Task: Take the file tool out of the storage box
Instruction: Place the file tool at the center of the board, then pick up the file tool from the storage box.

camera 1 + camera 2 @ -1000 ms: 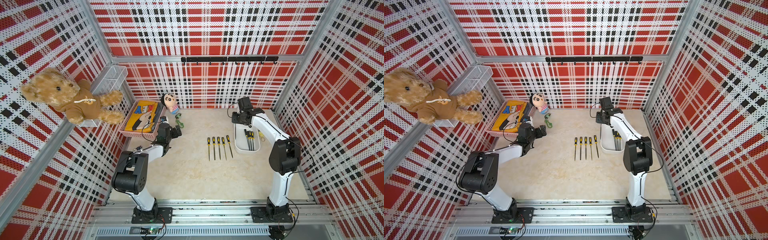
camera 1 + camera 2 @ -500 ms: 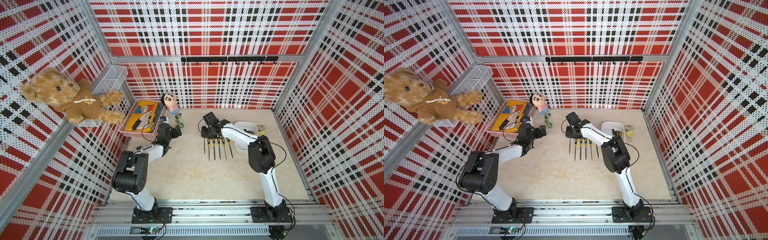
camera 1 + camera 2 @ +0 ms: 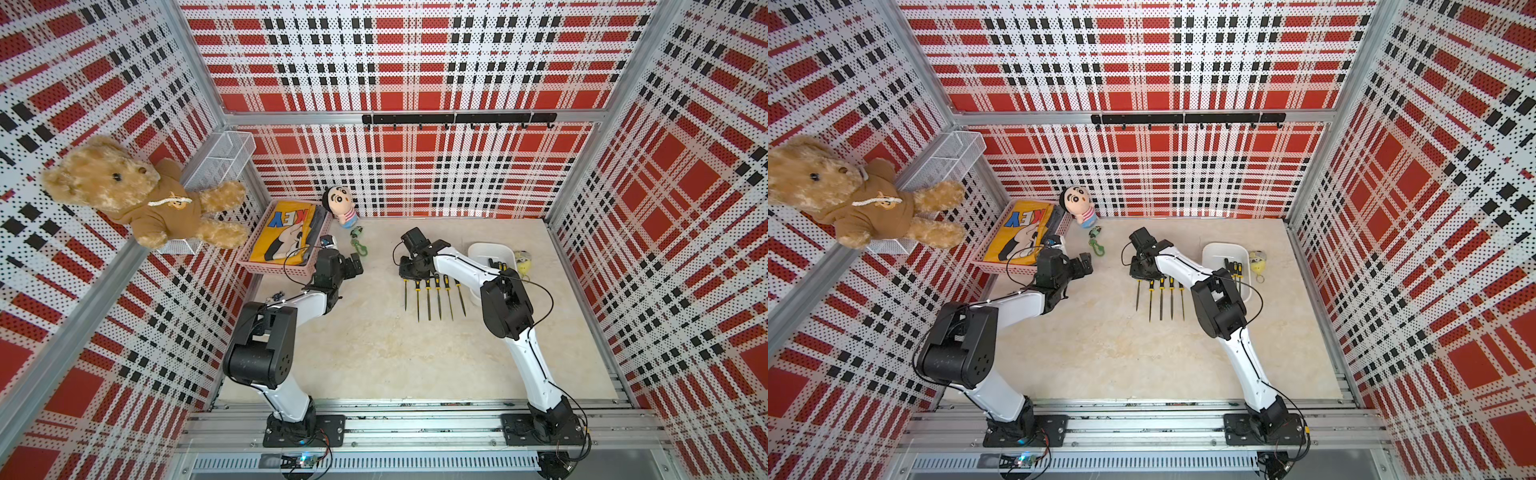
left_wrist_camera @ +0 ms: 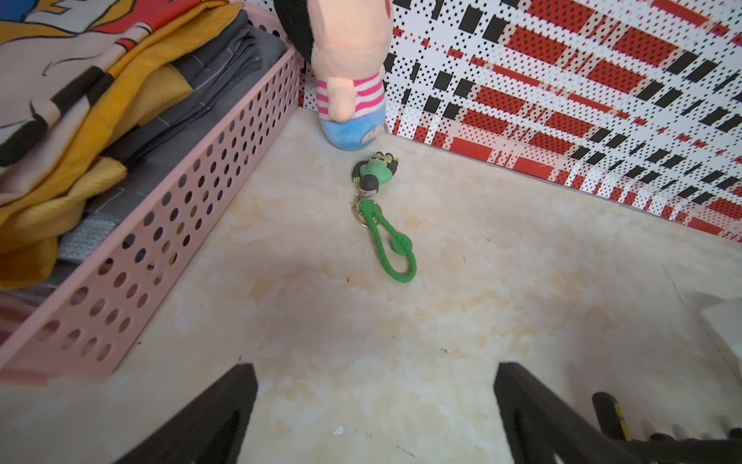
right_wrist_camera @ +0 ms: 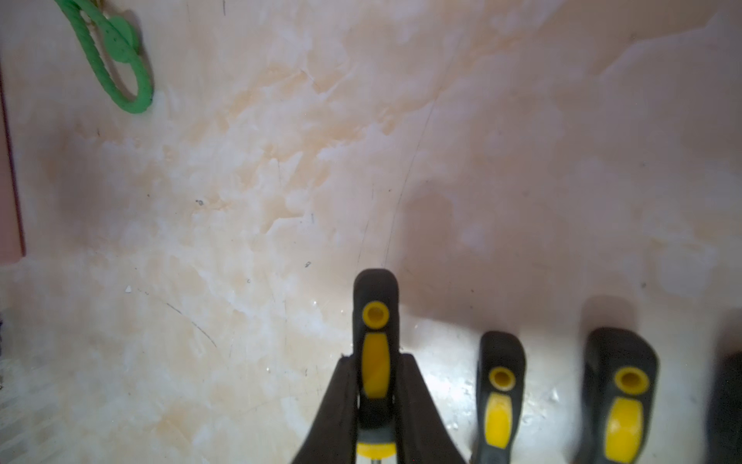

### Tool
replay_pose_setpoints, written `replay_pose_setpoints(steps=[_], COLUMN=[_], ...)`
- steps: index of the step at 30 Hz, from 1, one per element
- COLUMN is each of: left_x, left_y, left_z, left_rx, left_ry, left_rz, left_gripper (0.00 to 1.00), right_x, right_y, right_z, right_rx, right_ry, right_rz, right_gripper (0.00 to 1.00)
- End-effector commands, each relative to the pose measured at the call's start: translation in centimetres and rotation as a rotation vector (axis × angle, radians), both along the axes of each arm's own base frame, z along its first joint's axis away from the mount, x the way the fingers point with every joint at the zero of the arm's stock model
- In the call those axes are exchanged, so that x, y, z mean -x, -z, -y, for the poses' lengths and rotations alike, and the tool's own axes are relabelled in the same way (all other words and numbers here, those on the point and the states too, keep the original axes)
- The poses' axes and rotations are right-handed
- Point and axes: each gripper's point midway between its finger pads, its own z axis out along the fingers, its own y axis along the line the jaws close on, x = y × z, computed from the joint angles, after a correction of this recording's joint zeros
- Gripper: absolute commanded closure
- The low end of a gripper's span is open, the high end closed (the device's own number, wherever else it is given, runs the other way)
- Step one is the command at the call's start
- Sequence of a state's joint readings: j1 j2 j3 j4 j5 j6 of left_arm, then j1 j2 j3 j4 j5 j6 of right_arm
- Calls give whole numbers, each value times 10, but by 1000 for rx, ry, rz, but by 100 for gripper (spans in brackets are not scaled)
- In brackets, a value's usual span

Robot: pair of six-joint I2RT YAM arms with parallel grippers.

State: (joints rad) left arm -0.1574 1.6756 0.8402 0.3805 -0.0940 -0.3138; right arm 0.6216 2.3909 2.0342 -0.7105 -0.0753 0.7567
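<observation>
Black-and-yellow file tool, clamped by its handle in the right gripper, sits at the end of the laid-out row, outside the storage box (others lie inside). Set it parallel, then release; left gripper gapes, empty.

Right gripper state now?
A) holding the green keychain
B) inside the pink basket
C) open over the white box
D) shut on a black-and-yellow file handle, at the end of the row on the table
D: the right wrist view shows the right gripper closed on the file tool, with the other files lying beside it, outside the storage box.
</observation>
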Motion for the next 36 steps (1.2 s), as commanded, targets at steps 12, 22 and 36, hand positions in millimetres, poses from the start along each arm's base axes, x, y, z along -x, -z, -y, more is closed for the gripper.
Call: replay_pose_setpoints(steps=[12, 22, 36], left_x=[1, 5, -9], left_y=[-12, -12, -16], left_z=[-6, -7, 9], left_rx=[7, 6, 27], left_ry=[-13, -18, 43], left_rz=[32, 30, 39], left_gripper=[1, 1, 0], right_x=[18, 14, -50], right_y=[25, 5, -166], right_z=[-4, -5, 86], right_rx=[53, 42, 68], right_ry=[-34, -46, 76], right_rz=[-96, -31, 408], right_gripper=[82, 59, 52])
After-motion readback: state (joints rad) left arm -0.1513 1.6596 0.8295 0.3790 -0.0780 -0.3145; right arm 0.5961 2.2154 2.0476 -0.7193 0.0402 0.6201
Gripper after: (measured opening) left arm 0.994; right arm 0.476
